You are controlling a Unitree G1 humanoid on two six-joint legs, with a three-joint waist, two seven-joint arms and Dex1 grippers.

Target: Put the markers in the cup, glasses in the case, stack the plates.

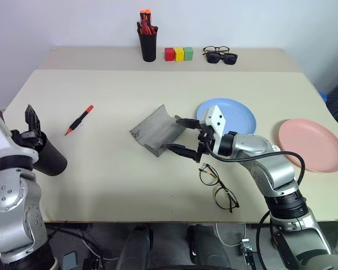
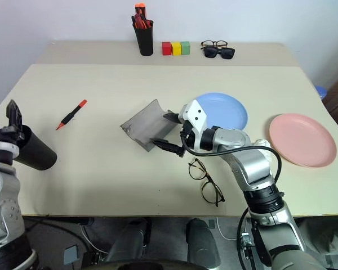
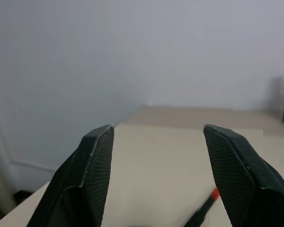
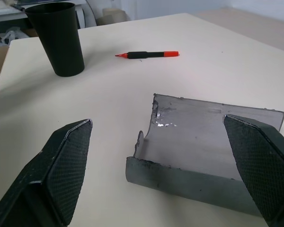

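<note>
Little looks done. My left claw (image 1: 32,121) hangs released above the cup (image 1: 48,157) at the near left; my right claw (image 1: 183,136) gapes near the open case (image 1: 155,131). Red marker (image 1: 79,120), glasses (image 1: 218,185), blue plate (image 1: 239,115) and pink plate (image 1: 312,144) lie apart on the bench (image 1: 101,185).

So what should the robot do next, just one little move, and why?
Probably reach the left gripper toward the red marker. That gripper is open above the black cup, and the marker lies alone on the table, not in the cup. The right gripper, open too, faces the open grey case, with the glasses lying outside it.
</note>
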